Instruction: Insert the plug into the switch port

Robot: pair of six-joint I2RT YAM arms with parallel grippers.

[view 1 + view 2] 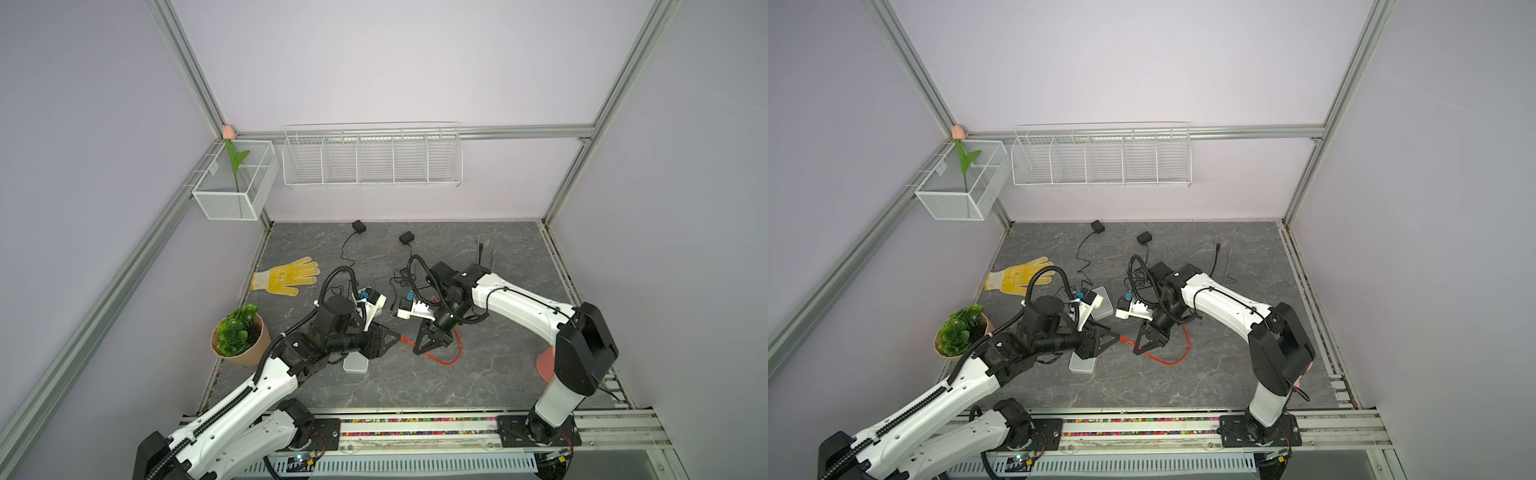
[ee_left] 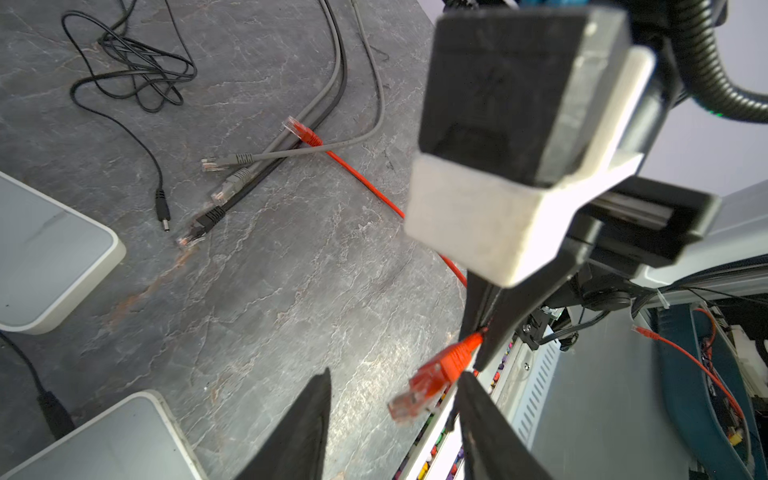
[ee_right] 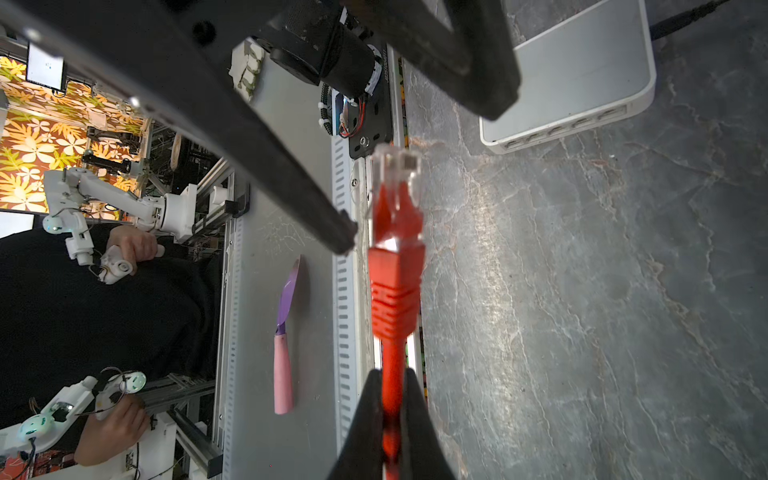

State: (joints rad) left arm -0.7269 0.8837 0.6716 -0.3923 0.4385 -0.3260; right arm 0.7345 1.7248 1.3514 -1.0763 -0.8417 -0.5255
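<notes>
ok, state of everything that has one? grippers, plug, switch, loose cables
red plug: in the air, not inserted.
right gripper: shut on the red cable just behind the plug.
left gripper: open, jaws either side of the plug.
switch: flat on the table, visible ports empty.
grey cables: loose on the table, ends unplugged.
barrel plug: unplugged, lying on the table.

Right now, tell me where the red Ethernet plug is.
In both top views the red Ethernet plug is mid-table, its cable pinched by the right gripper, its tip between the left gripper's open fingers.
</notes>
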